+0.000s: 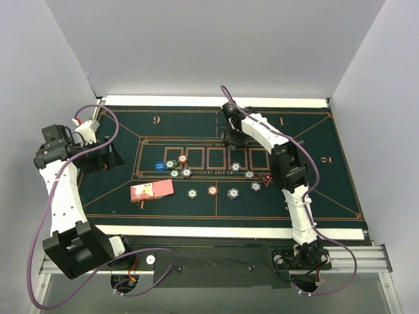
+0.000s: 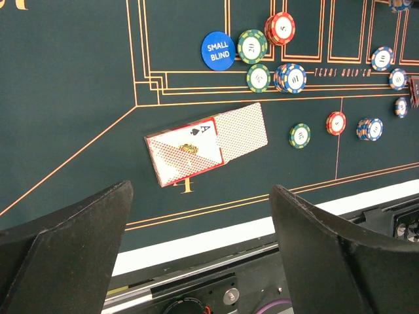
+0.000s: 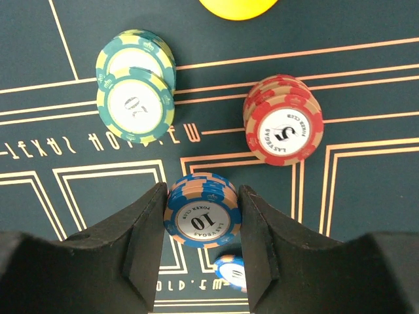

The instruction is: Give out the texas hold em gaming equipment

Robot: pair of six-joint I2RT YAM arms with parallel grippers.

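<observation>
While the right gripper (image 3: pixel 203 195) has its fingers (image 3: pixel 147 242) clamped on the blue chip stack (image 3: pixel 203 219), far-centre on the mat (image 3: pixel 366 91), it should lift straight, clearing the green stack (image 3: pixel 134 98) and red stack (image 3: pixel 283 127); the left gripper (image 2: pixel 201 188) fingers stand apart.

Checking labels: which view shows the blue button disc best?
Left wrist: the blue button disc lies unobstructed, its SMALL BLIND lettering readable. Top external shows it only as a blue dot; right wrist does not show it.

Left arm (image 1: pixel 62 196), right arm (image 1: pixel 300 212): white shells, black joints.
Cables (image 1: pixel 117 129): purple, looping.
Left hand (image 2: pixel 200 216), right hand (image 3: pixel 203 196): black, broad matte fingers (image 2: pixel 65 248).
</observation>
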